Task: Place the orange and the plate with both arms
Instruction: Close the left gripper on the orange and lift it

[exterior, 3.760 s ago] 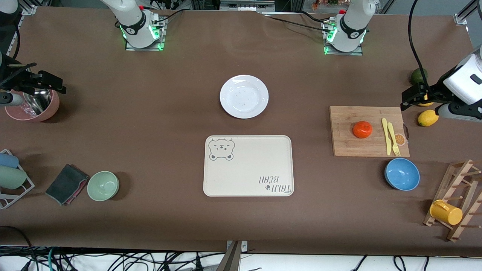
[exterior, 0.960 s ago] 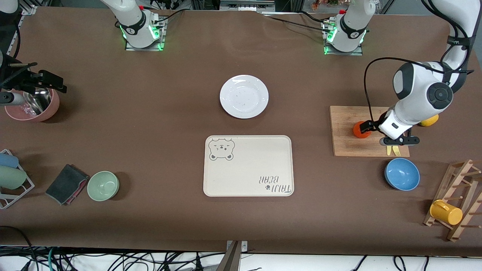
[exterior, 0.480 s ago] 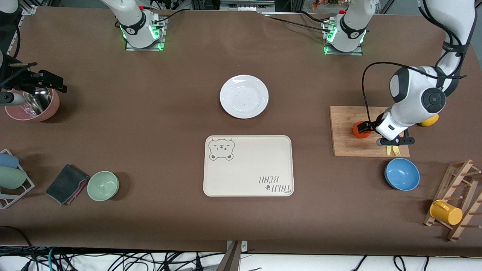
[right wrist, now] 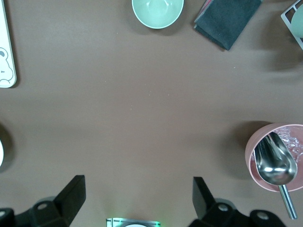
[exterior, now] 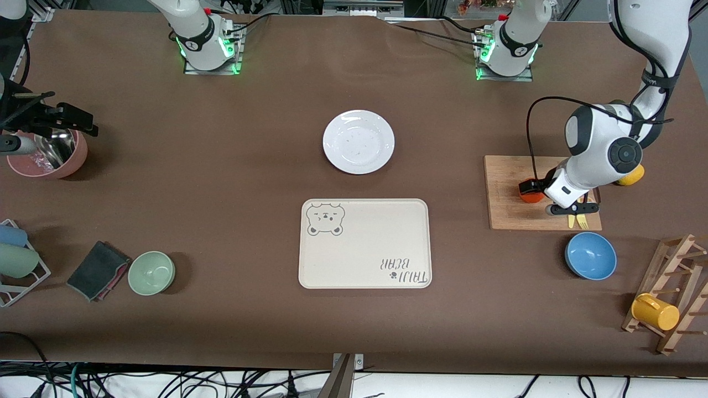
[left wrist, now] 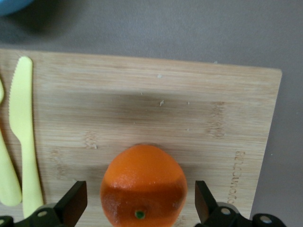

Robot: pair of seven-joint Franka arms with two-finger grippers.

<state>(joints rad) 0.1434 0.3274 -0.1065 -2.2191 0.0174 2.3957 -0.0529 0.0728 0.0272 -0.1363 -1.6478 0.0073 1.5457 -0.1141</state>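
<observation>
Since the earlier frames, our left gripper (left wrist: 137, 208) is settling lower over the orange (left wrist: 143, 185) on the cutting board (exterior: 506, 213), jaws spread either side, not touching. We are judging it light, firm, prone to roll: grip its widest middle. Our right gripper (right wrist: 135, 203) is waiting, jaws spread, over the tabletop (exterior: 221, 166) beside the pink bowl (exterior: 74, 160).

Bystanders on the bench

Bear-print tray (exterior: 365, 243) sits mid-bench; blue bowl (exterior: 590, 255) lies nearer the camera than the cutting board (exterior: 506, 213) with yellow knife (left wrist: 22, 127).
</observation>
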